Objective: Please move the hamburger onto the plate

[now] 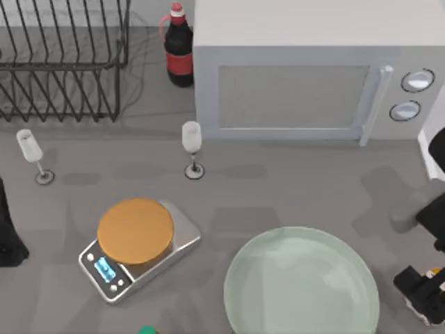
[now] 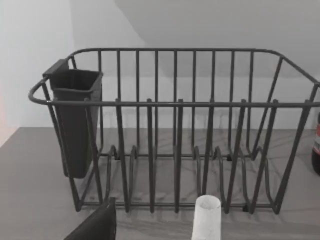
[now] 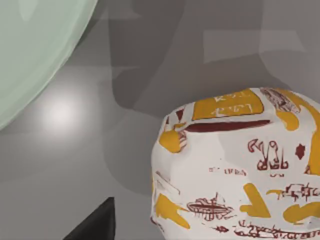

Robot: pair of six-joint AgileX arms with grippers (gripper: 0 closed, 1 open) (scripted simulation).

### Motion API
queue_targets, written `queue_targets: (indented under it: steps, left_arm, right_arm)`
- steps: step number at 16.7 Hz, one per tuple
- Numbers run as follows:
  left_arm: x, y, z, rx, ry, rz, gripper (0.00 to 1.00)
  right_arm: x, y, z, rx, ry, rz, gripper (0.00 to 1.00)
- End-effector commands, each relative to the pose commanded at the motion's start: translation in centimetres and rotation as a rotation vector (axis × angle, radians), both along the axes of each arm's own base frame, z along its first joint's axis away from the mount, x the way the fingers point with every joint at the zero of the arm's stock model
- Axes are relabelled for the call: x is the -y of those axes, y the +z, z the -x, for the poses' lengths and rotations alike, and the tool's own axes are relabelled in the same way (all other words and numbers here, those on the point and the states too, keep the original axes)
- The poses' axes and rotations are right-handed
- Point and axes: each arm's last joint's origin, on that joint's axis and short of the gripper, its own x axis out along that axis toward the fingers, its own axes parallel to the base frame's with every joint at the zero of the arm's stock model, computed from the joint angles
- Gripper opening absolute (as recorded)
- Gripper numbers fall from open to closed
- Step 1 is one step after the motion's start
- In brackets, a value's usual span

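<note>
Clearly the grey bench [image 1: 299, 188] carries a lot: a white boxy microwave [image 1: 306, 76] at the far right and a dark wire dish rack [image 1: 62, 62] at the far left. On the near side, right of centre, lies the large round pale mint-green plate [image 1: 302, 282], bare. Left of it sits a silver kitchen scale topped by a flat orange disc [image 1: 135, 229].

The small lumpy cream-white hamburger bundle with orange-yellow blotches [image 3: 235, 170] rests on the bench just beside the plate's rim [image 3: 30, 60], not on it. My right hand [image 1: 424, 292] is at the bench's near right edge, right of the plate, with the bundle close below its wrist camera, so the right arm is by far the nearer. The carry, I judge, runs leftward onto the plate.

Whether the right hand's fingers are spread or pressed together I cannot tell. The bundle's far side is cut off. My left arm [image 1: 8, 229] is parked at the left edge, facing the rack.
</note>
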Motion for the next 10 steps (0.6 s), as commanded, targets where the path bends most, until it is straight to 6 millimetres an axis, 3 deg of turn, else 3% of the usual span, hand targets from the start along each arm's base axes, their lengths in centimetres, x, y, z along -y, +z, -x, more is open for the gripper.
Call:
queue_targets:
  steps: [6,10]
  left_arm:
    - [0.0,0.0,0.0,0.0,0.0,0.0,1.0]
    - [0.0,0.0,0.0,0.0,0.0,0.0,1.0]
  right_arm:
    - [0.0,-5.4,-0.1,0.013,0.0,-0.004,1.0]
    - [0.0,-6.3,0.1,0.005,0.001,-0.002,1.0]
